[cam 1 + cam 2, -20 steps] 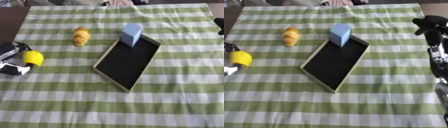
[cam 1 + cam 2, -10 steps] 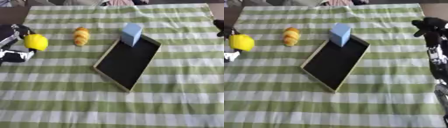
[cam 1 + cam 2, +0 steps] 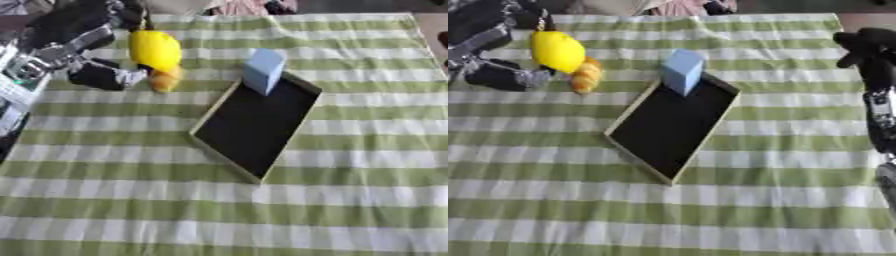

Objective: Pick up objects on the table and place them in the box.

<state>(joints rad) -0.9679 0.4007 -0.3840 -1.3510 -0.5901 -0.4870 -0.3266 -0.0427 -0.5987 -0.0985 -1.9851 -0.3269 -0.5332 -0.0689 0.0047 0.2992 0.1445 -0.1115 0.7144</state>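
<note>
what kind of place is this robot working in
Probably a staged tabletop for pick-and-place practice, not a real kitchen. A green and white checked tablecloth covers the table, with only a shallow black box, a blue block at its far end, an orange object, and a yellow object in the left hand.

Both head eyes look down, sharing the box (image 3: pixel 254 125).

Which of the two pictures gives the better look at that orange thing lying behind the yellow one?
The right eye view: there the orange object shows down most of its length beside the yellow object that the left hand holds up. In the left eye view the yellow object covers it, leaving only its lower end.
</note>
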